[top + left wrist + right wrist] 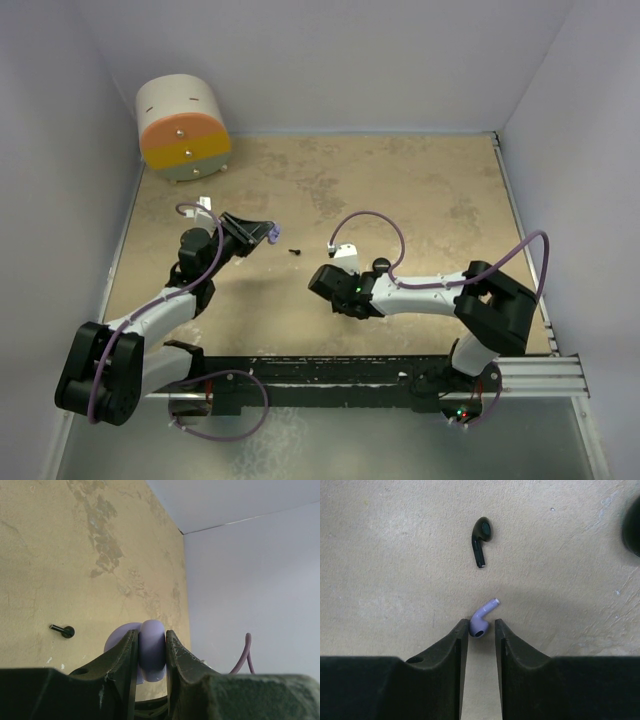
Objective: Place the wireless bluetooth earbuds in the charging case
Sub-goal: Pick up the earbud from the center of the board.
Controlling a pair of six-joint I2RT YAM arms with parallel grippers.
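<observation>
Glossy lavender earbud [481,622], short-stemmed, lies near black earbud [481,536].

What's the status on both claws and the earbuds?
Left claw shut on lavender rounded piece. Right claw open astride lavender earbud, not clamped. Black earbud loose ahead, nothing in between.

Soft, even light falls from above; the table [400,190] looks bright, without glare. The arms throw faint, blurry shadows. Close to the left wrist lens, the lavender piece [152,652] and dark fingers [120,665] look soft.
</observation>
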